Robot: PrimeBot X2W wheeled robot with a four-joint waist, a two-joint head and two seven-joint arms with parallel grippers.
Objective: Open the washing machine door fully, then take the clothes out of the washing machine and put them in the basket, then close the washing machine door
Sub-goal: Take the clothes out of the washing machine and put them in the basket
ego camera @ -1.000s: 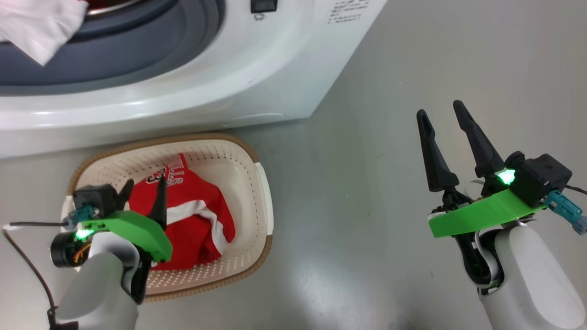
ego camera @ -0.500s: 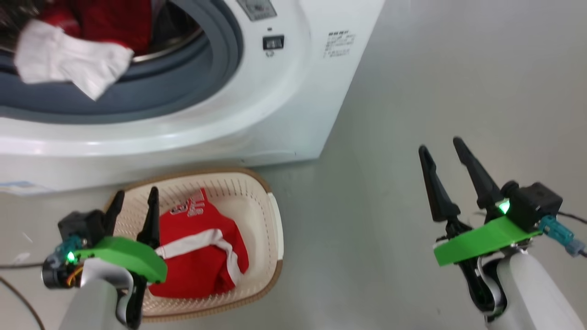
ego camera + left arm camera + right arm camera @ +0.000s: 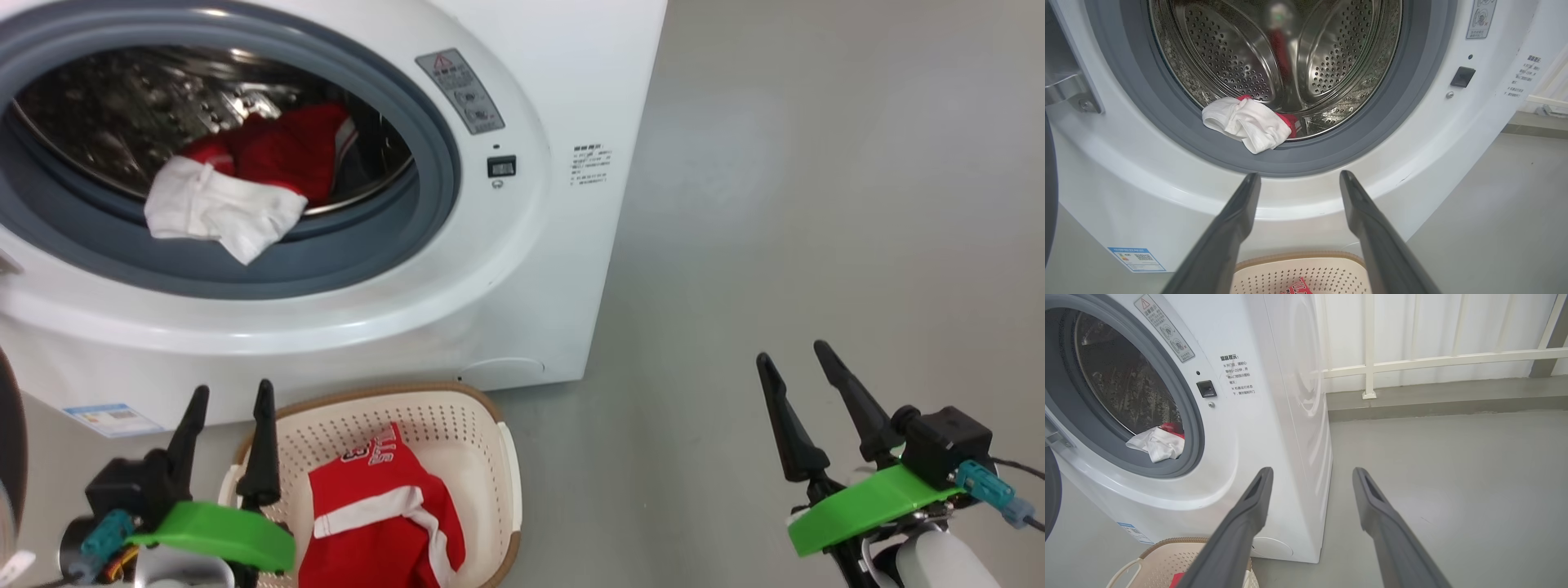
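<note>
Grey glossy floor (image 3: 775,204) w/ white railing (image 3: 1433,359) at rear – left gripper (image 3: 232,389), right gripper (image 3: 792,351) wide, empty.

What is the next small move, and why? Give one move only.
Probably ease the left gripper forward and up to the white garment. Its fingers are open and empty, pointing at the drum mouth. The garment hangs over the grey gasket, within easy pinching, while one red jersey already lies in the basket.
</note>
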